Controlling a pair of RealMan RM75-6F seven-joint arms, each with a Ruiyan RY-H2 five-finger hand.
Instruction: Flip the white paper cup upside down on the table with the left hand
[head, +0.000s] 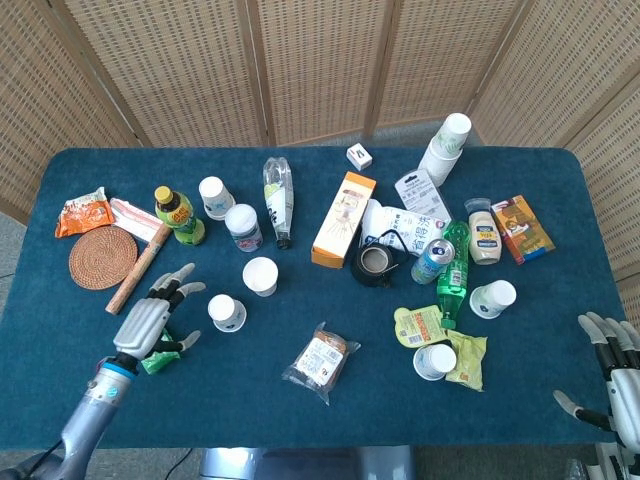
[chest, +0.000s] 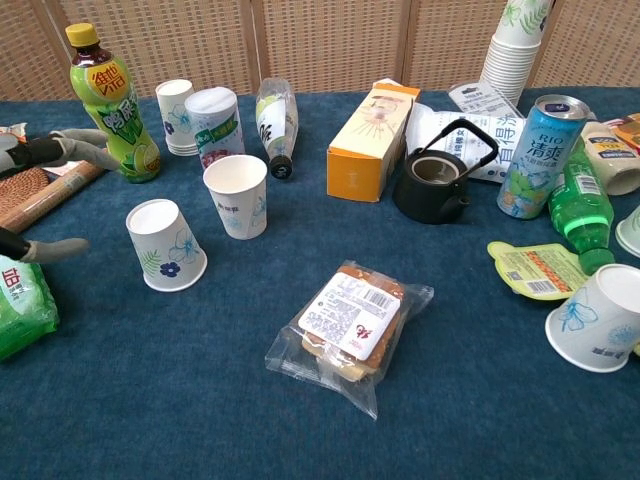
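The white paper cup (chest: 166, 245) stands upside down on the blue table (head: 300, 400), with its wide rim on the cloth and its flat bottom on top. It has little blue flowers on its side. Nothing is touching it. The left hand (head: 148, 320) is just to the left of the cup, apart from it, with its fingers (head: 182, 270) spread wide and nothing in them — it sits over a green packet (chest: 22, 305). In the chest view only the tips of that hand show at the left edge. Just behind the cup stands another paper cup (chest: 236, 195), this one with its mouth up. Behind that are a green drink bottle with a yellow cap (chest: 108, 103), 2 more cups (chest: 198, 120) close together, and a clear bottle lying down (chest: 273, 118). To the far left are a round woven mat (head: 102, 257) and a wooden stick (head: 140, 268). In front and to the right of the cup is a snack in a clear bag (chest: 350, 322). Farther right are an orange box (chest: 373, 138), a small black pot (chest: 435, 182) and a blue can (chest: 538, 143). The right hand (head: 615, 370) is far away at the bottom right corner of the head view — its fingers are apart and it holds nothing.
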